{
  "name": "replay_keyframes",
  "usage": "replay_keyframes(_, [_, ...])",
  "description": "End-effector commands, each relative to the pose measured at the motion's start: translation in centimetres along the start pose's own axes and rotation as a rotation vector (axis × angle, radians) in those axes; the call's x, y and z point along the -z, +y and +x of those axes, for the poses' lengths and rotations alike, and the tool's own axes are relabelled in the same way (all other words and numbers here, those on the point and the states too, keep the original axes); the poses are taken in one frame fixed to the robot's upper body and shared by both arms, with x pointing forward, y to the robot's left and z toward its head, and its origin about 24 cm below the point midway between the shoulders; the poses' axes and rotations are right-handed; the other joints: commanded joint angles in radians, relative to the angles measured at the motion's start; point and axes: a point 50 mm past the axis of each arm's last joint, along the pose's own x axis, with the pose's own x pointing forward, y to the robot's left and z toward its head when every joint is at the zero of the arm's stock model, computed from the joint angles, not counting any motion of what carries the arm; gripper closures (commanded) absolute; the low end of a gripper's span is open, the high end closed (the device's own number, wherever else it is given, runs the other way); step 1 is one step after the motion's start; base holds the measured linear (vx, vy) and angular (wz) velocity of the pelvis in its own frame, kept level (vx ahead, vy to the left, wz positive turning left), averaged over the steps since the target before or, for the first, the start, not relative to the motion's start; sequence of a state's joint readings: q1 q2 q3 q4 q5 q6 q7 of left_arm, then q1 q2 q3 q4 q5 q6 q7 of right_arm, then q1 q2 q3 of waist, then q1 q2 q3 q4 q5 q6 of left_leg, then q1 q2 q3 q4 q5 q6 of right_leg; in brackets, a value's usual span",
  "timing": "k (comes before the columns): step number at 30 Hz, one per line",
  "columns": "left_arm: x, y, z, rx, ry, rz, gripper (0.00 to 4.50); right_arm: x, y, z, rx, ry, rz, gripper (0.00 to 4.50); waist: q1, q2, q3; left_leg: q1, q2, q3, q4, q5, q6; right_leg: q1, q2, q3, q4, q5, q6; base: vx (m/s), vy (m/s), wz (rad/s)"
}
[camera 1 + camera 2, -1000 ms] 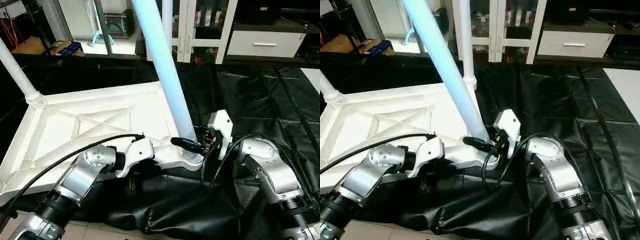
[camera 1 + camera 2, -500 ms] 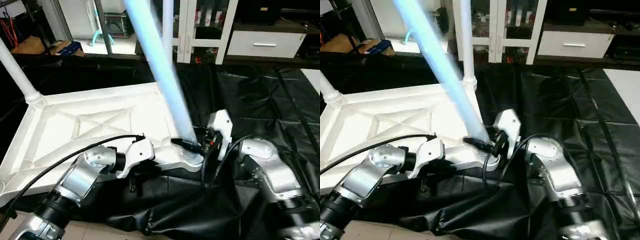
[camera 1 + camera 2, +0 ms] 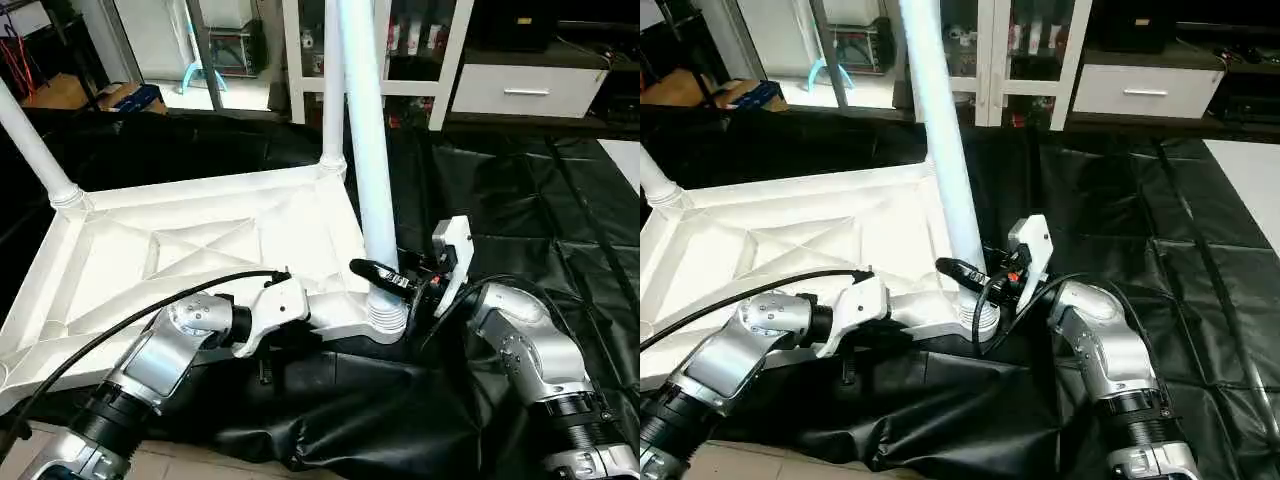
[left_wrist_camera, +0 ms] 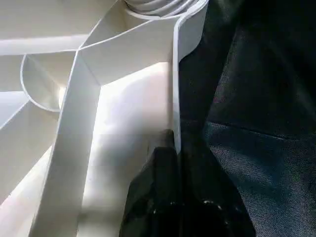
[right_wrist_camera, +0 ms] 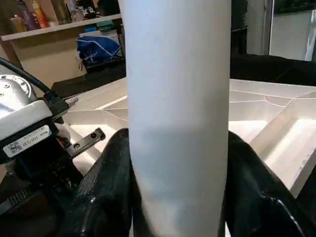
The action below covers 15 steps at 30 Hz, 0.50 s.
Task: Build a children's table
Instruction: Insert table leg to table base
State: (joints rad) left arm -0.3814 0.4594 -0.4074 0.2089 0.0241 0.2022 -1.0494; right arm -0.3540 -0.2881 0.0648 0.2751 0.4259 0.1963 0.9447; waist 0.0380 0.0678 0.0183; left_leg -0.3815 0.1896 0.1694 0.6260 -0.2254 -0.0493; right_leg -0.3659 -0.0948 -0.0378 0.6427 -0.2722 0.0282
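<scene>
At the near right corner socket (image 3: pixel 385 318) of the table top (image 3: pixel 190 250): right gripper (image 3: pixel 395 283) clamped on the leg (image 3: pixel 368 150) just above the socket, jaws one on each side of the tube, tube filling the gap between the fingers (image 5: pixel 106 197). Leg seated in that socket, close to upright, leaning slightly toward the top's centre.

Left of the same socket, along the top's near edge: left gripper (image 4: pixel 180 192) with jaws closed, pinching the thin rim wall of the top, one black finger inside the rim and one outside.

Table top lying upside down, X-ribbed underside facing up, on black sheeting (image 3: pixel 500 180) spread over the floor. Far right corner from the socket: second leg (image 3: pixel 333 90) standing upright. Far left corner: third leg (image 3: pixel 35 145) standing, tilted outward.

Beyond the sheeting: white glass-door cabinet (image 3: pixel 400 50) and a white drawer unit (image 3: pixel 520 88).
</scene>
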Motion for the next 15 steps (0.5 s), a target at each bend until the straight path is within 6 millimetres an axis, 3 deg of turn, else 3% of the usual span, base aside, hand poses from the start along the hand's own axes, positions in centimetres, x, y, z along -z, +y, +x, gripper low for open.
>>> replay_keyframes(1, [1.3,-1.0,0.7,0.038,0.044,-0.032,4.50,2.0,-0.3,-1.2,0.057,0.049,0.085,2.66,-0.006,-0.010,-0.031,0.017,0.033,-0.008,-0.087,-0.067,0.064,0.030,-0.037,0.027,-0.069,0.198,-0.278,0.000,0.000,0.00])
replay_keyframes(9, [1.3,-0.9,0.7,0.030,0.042,-0.035,4.50,3.3,-0.3,-3.7,0.166,0.022,0.107,2.67,-0.004,-0.005,-0.030,0.021,0.037,-0.009,-0.095,-0.098,0.048,0.027,-0.037,0.026,-0.076,0.166,-0.262,0.000,0.000,0.00])
replay_keyframes(12, [1.3,-0.9,0.7,0.028,0.041,-0.035,4.50,4.0,0.0,-4.6,0.186,0.029,0.109,2.67,-0.001,-0.007,-0.032,0.020,0.035,-0.009,-0.092,-0.065,0.062,0.031,-0.037,0.027,-0.075,0.210,-0.257,0.000,0.000,0.00])
replay_keyframes(13, [1.3,-0.9,0.7,0.028,0.041,-0.035,4.50,4.2,0.1,-4.7,0.189,0.035,0.109,2.67,0.000,-0.001,-0.033,0.020,0.034,-0.010,-0.091,-0.053,0.066,0.031,-0.037,0.026,-0.073,0.226,-0.256,0.000,0.000,0.00])
replay_keyframes(15, [1.3,-0.8,0.7,0.026,0.041,-0.034,4.50,4.6,0.6,-4.9,0.181,0.058,0.094,2.67,0.001,-0.005,-0.032,0.017,0.033,-0.009,-0.090,-0.046,0.076,0.032,-0.038,0.026,-0.074,0.247,-0.251,0.000,0.000,0.00])
